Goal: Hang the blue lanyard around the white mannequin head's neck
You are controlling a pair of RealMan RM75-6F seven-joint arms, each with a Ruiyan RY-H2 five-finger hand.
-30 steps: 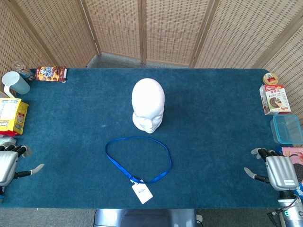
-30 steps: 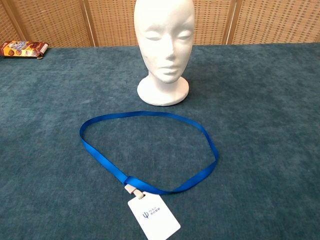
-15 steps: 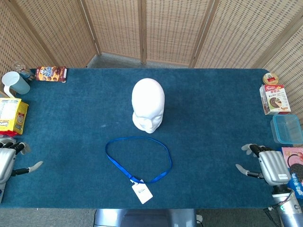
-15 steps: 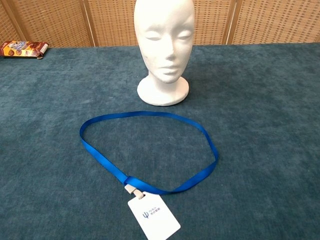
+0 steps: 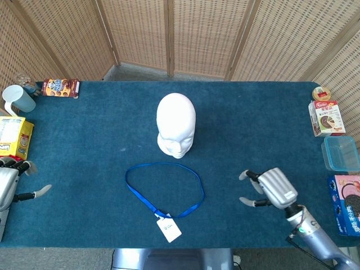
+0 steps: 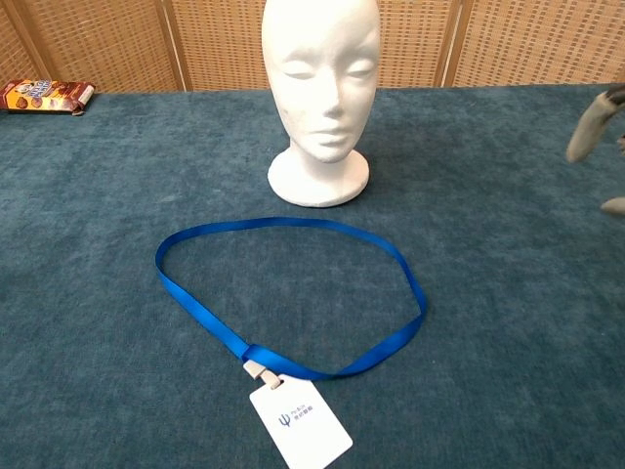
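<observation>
My left hand (image 5: 8, 188) sits at the far left edge of the one blue table (image 5: 84, 146), fingers apart and holding nothing. Just beyond it lies one yellow packet (image 5: 12, 136), then one pale cup (image 5: 18, 99), and at the far corner one brown snack box (image 5: 61, 88).

Well to the right of that hand, near the front edge, lies the one blue lanyard (image 5: 163, 188), spread flat in an open loop on the cloth, with its one white badge (image 5: 169, 229) trailing toward me. No hand touches it. Just beyond the loop stands the one white mannequin head (image 5: 176, 125), upright, face toward me, its neck bare; the loop lies apart from its base.

My right hand (image 5: 270, 188) hovers over the table to the right of the lanyard, clear of it, fingers (image 5: 246, 175) spread and empty, pointing toward the loop. In the chest view only its fingertips (image 6: 590, 132) show at the right edge.

Past my right hand, along the right edge, I count one small round tin (image 5: 320, 93), one red-and-white carton (image 5: 327, 118), one clear container (image 5: 340, 153) and one pink cookie box (image 5: 347, 203).
</observation>
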